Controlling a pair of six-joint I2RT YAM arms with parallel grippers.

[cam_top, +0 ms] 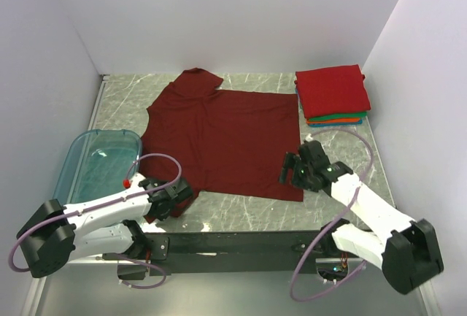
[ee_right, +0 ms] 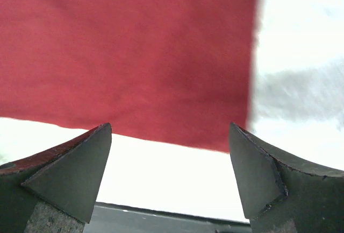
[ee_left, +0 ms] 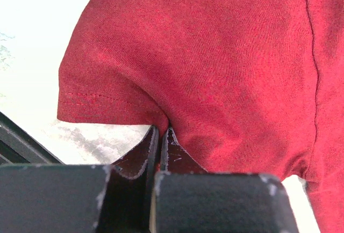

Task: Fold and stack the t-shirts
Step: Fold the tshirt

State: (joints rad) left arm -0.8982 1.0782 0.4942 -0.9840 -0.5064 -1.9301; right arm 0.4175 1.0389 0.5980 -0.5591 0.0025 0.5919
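The dark maroon t-shirt (cam_top: pixel 222 137) lies spread flat on the marble table, collar to the left. My left gripper (cam_top: pixel 177 193) is shut on the shirt's near-left sleeve edge; in the left wrist view the fingers (ee_left: pixel 161 136) pinch a fold of the maroon cloth (ee_left: pixel 215 66). My right gripper (cam_top: pixel 292 171) is open and empty, hovering just above the shirt's near-right corner (ee_right: pixel 161 55). A stack of folded t-shirts (cam_top: pixel 332 93), bright red on top with green, orange and blue edges below, sits at the back right.
A translucent teal plastic bin (cam_top: pixel 98 161) stands at the left, beside my left arm. White walls enclose the table (cam_top: pixel 241 214) on three sides. A dark rail runs along the near edge.
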